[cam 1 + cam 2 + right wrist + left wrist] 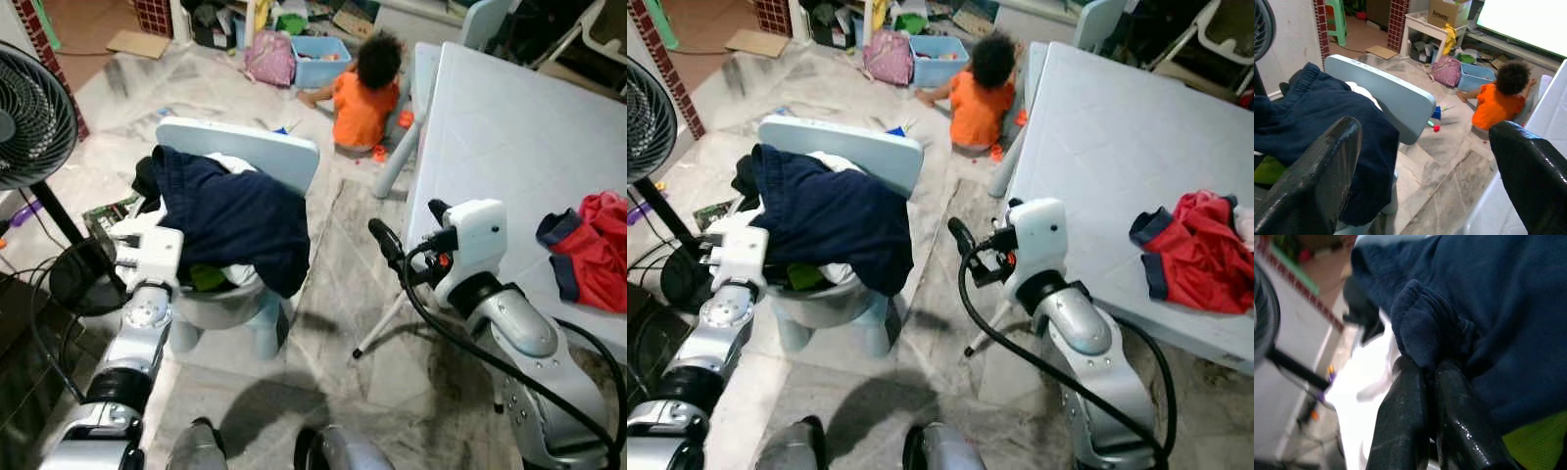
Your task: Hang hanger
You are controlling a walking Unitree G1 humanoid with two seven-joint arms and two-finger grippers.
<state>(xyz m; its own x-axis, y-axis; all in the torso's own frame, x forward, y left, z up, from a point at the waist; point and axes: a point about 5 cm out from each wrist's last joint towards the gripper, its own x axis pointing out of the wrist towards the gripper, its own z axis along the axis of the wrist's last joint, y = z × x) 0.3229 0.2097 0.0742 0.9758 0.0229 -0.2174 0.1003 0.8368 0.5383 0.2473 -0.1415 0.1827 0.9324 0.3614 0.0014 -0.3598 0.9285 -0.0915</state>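
Observation:
A navy garment [235, 220] lies draped over a small pale blue chair [240, 152], on top of white and lime green clothes [208, 277]. My left gripper [1427, 366] is at the pile's left side, and its black fingers [1400, 416] are shut on a bunched fold of the navy garment [1425, 323]. My right gripper [411, 227] hangs in the air between the chair and the white table [500, 127]. Its fingers [1317, 176] stand wide open with nothing between them.
A red and navy garment [593, 250] lies on the table at the right. A child in an orange shirt [362, 103] sits on the floor beyond the chair, near a blue bin [318, 59] and a pink bag [269, 59]. A black fan [29, 117] with cables stands at the left.

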